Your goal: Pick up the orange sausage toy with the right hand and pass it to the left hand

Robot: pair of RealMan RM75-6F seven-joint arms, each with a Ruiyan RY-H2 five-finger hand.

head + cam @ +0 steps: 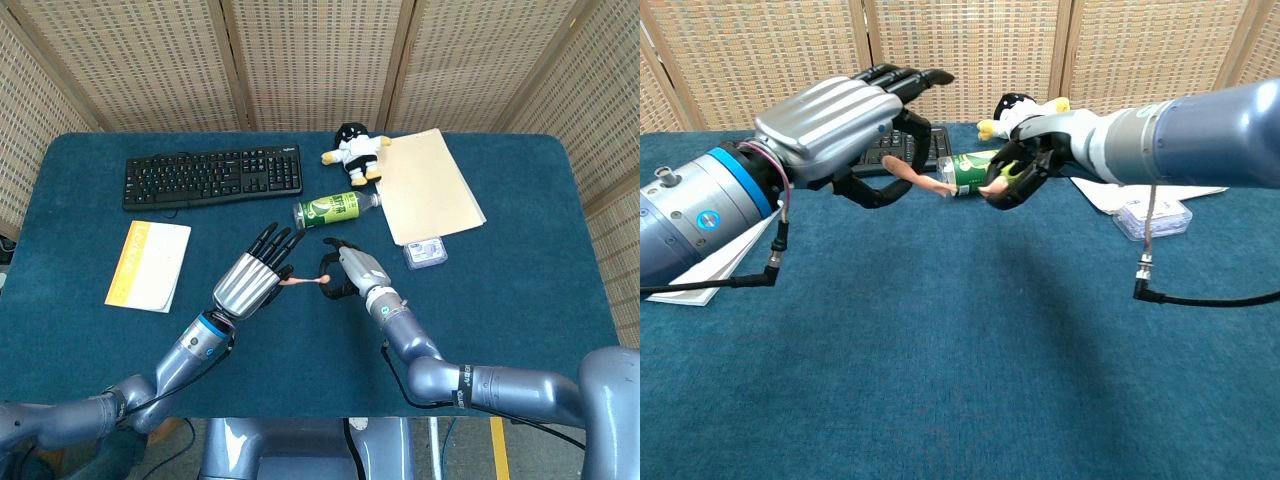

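The orange sausage toy [302, 281] is hanging in the air above the counter [520, 290], just in front of the green bottle [333, 208], bridging the two hands. The right hand [352, 271] is pinching one end with its fingers [1012, 188] curled around it. The left hand [250, 277] is taking the other end under its palm; whether its fingers [902, 74] are actually clamping on the toy, I cannot tell, since most of them are reaching straight out. Judging by this, the pick-up is done and the handover is under way. What seems left is a firm left grasp and the right letting go.
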